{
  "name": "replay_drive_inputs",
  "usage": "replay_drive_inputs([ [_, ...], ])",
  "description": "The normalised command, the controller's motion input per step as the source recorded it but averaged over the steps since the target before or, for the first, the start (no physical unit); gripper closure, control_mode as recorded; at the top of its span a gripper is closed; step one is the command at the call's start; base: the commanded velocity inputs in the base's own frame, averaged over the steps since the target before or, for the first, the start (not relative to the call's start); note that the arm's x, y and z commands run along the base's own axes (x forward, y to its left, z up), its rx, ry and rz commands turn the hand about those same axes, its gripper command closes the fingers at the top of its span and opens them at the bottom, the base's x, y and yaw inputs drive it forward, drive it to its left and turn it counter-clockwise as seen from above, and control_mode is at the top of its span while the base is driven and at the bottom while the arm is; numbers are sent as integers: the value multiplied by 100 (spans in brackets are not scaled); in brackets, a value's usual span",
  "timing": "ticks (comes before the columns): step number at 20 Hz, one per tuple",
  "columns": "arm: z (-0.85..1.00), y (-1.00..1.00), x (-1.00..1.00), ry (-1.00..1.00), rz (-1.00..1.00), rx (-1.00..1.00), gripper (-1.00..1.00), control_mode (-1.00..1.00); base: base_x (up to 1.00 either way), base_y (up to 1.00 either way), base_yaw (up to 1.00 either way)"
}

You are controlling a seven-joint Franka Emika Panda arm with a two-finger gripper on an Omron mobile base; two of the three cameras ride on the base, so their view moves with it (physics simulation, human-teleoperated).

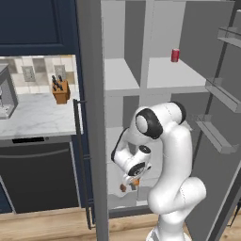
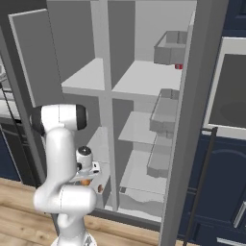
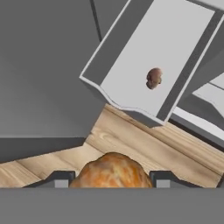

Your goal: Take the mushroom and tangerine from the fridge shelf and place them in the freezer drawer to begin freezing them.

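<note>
Gripper [image 3: 112, 178] grips tangerine [image 3: 112, 169]; mushroom [image 3: 153, 78] mid freezer drawer [image 3: 131, 65].

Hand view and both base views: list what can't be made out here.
- Tangerine, hand view: lower part covered by the grey gripper body, so the fingers' contact on it is hidden.
- Mushroom in the freezer drawer, hand view: too small for detail.
- Freezer drawer, left base view: partly hidden behind the arm.
- Red can, right base view: mostly hidden by the fridge door's upper bin.
</note>
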Motion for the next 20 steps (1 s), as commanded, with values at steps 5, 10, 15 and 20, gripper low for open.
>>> replay_drive_inputs([
  [5,-39,0,33,-10,1,0,100,-100,0,0,0],
  [10,-39,0,36,-8,2,0,100,-100,0,0,0],
  [15,-50,0,18,-8,4,0,100,-100,0,0,0],
  [20,-47,0,6,-6,5,0,100,-100,0,0,0],
])
